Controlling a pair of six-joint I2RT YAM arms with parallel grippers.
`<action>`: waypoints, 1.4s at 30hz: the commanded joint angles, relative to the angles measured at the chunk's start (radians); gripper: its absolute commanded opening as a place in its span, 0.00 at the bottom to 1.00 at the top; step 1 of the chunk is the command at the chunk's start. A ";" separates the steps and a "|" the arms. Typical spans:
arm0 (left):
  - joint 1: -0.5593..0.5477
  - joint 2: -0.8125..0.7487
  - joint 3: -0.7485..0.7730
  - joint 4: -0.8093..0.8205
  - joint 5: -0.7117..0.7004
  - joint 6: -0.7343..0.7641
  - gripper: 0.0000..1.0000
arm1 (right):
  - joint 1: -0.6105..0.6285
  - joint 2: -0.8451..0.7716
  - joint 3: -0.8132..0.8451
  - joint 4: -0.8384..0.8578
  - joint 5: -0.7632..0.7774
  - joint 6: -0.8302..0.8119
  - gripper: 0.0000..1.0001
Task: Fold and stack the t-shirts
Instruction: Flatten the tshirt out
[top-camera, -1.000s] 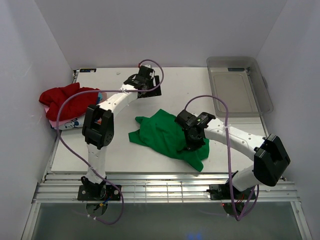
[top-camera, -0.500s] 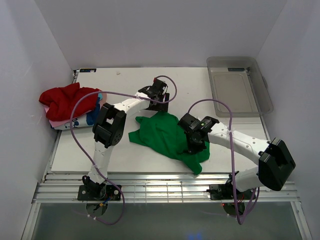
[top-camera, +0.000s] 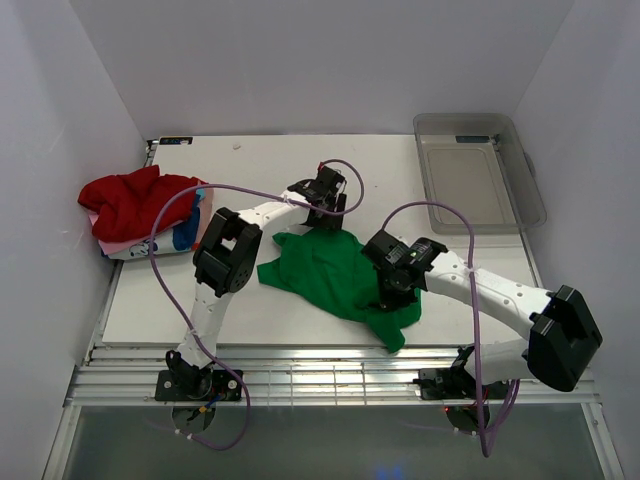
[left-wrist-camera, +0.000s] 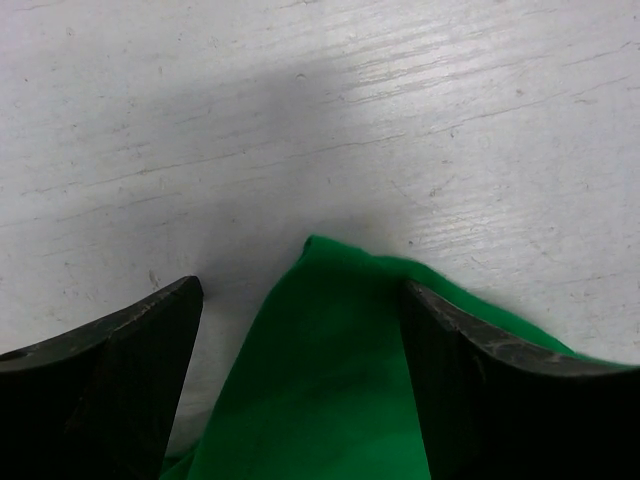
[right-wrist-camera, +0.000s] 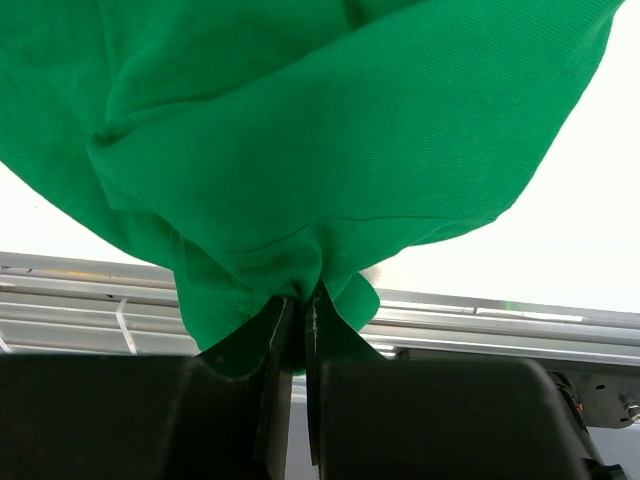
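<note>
The bright green t-shirt (top-camera: 325, 270) lies crumpled mid-table. My left gripper (top-camera: 326, 206) hangs over its far edge. In the left wrist view that gripper (left-wrist-camera: 300, 330) is open, and a pointed corner of the green t-shirt (left-wrist-camera: 320, 400) lies between the spread fingers (left-wrist-camera: 110, 380) without being pinched. My right gripper (top-camera: 392, 290) is at the shirt's near-right side. In the right wrist view it (right-wrist-camera: 303, 305) is shut on a bunched hem of the green t-shirt (right-wrist-camera: 300, 130). The red t-shirt (top-camera: 128, 200) is heaped at the far left on the pink/white printed t-shirt (top-camera: 165, 240).
A clear plastic bin (top-camera: 478, 178) stands at the back right, partly off the white board (top-camera: 250, 160). Metal rails (top-camera: 330, 375) run along the near edge. Purple cables loop above both arms.
My left gripper swung from the back centre rightward and nearer, down to the green t-shirt's far corner, and its jaws narrowed slightly. My right gripper kept the held hem almost in place.
</note>
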 joint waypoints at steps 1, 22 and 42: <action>-0.006 0.015 -0.030 -0.002 0.004 -0.014 0.73 | 0.003 -0.040 -0.014 -0.018 0.003 0.030 0.08; 0.276 -0.409 0.083 -0.113 -0.179 -0.124 0.00 | -0.161 -0.014 0.216 -0.129 0.193 -0.082 0.09; 0.414 -0.853 -0.159 -0.146 -0.265 -0.100 0.00 | -0.431 0.224 0.386 -0.041 -0.071 -0.427 0.11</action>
